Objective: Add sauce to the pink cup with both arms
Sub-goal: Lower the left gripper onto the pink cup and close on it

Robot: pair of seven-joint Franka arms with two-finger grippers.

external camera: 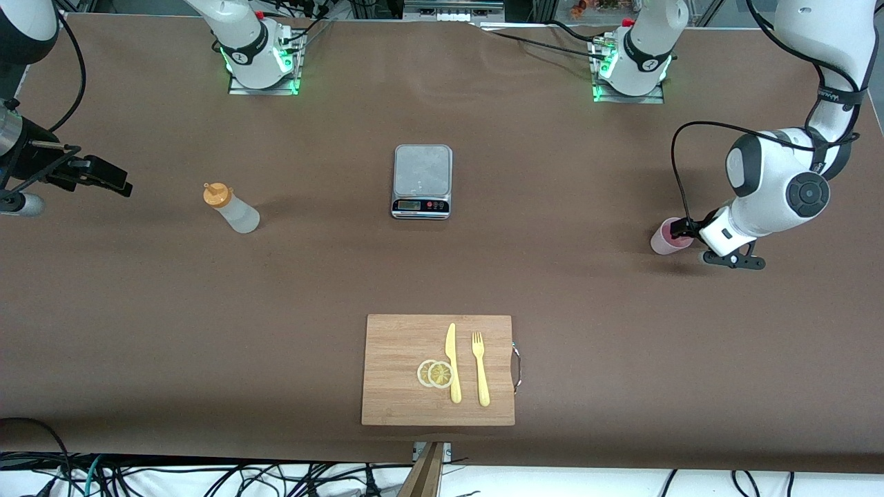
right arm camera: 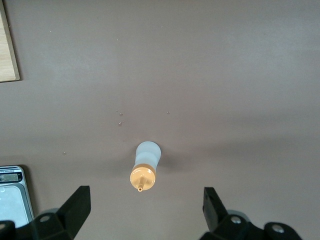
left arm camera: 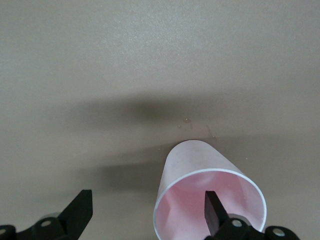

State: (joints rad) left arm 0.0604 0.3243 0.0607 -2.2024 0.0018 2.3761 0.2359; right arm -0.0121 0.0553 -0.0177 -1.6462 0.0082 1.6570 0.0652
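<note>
still the reaching step: left gripper [left arm camera: 145,210] spread wide at the pink cup [left arm camera: 210,195] (one finger over its mouth), right gripper [right arm camera: 145,210] wide above the sauce [right arm camera: 144,170], both needing to descend and close.

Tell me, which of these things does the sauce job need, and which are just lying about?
Needed: sauce; pink cup; left gripper, open beside the cup; right gripper, open above the sauce.

Lying about: scale; cutting board with knife, fork, lemon slices.

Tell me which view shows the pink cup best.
The left wrist view: the pink cup sits low in the frame, rim and pale inside visible, one finger of the open left gripper over its mouth. The front view shows it small, partly hidden by that gripper. The right wrist view misses it.
</note>
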